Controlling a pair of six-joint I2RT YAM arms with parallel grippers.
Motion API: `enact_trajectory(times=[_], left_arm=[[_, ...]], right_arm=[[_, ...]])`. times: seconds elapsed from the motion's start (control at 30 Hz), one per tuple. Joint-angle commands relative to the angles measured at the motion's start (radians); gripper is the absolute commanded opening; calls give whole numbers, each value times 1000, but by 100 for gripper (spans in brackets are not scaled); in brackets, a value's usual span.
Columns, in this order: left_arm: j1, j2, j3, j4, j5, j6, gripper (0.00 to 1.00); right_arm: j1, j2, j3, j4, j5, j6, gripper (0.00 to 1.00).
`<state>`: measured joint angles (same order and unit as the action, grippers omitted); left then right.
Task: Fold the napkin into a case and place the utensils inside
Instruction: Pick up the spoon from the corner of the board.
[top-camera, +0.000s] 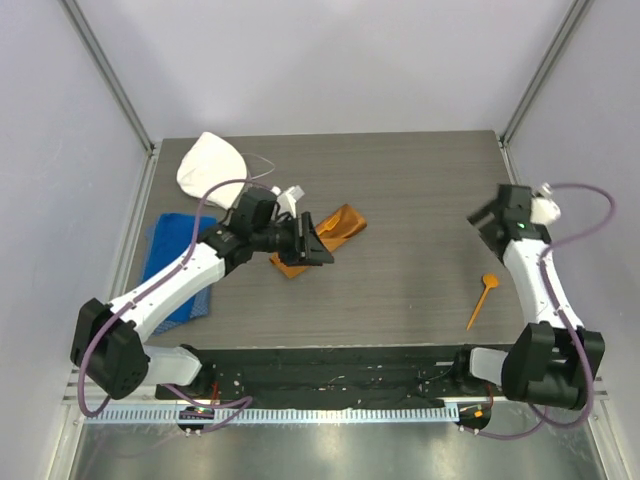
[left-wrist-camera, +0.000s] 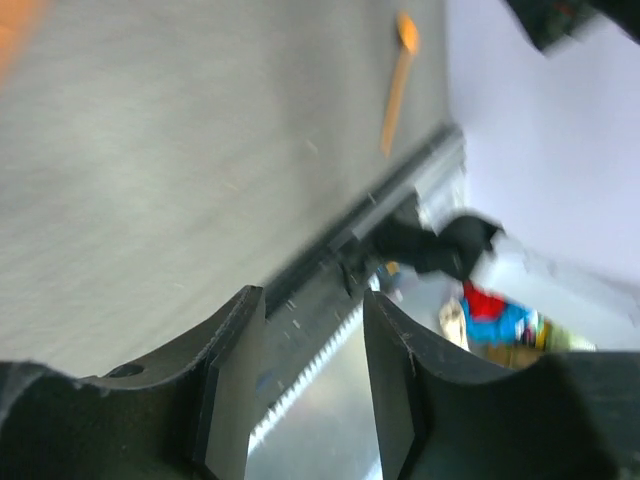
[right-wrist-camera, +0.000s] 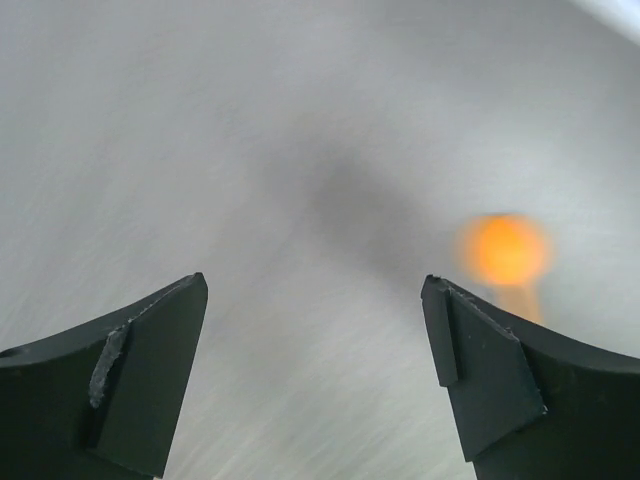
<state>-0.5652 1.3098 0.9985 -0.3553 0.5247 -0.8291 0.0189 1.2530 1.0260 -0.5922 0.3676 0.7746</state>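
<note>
I have the left tool (top-camera: 312, 240) hovering over the middle of the creased rust-orange fabric napkin (top-camera: 343, 222), jaws partly apart with nothing between them. My right tool (right-wrist-camera: 315, 370) stands wide open and empty, well right of the napkin. The small orange plastic spoon (top-camera: 483, 298) lies on the grey table (top-camera: 420, 180), also right of the napkin.
</note>
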Motion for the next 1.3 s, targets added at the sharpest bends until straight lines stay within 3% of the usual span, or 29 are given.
enact_trajectory(times=[0.0,0.2,0.4,0.6,0.87,0.9,1.0,1.17,1.2,1.27], left_arm=[[-96,15,67,24,150,51,49],[-160,69,80,67,175,44,50],[-160,89,91,58,169,53,50],[-160,101,92,59,155,45,51],[-160,115,94,62,127,42,50],[-160,118,94,64,127,39,50],[-160,128,98,64,126,28,50],[-160,131,101,56,98,12,51],[-160,134,104,53,95,10,52],[-160,153,123,33,87,8,52]], right_arm=[[-314,-44,-197,14,-226,-158,99],[-418,77,-247,15,-254,-182,99],[-424,128,-302,58,-214,-182,98],[-396,146,-352,115,-251,-167,91],[-255,137,-383,189,-285,-84,54],[-225,140,-379,193,-289,-78,40],[-182,155,-357,221,-332,-57,23],[-106,149,-322,278,-430,-54,10],[-100,138,-319,287,-467,-55,3],[-80,120,-308,314,-501,-75,1]])
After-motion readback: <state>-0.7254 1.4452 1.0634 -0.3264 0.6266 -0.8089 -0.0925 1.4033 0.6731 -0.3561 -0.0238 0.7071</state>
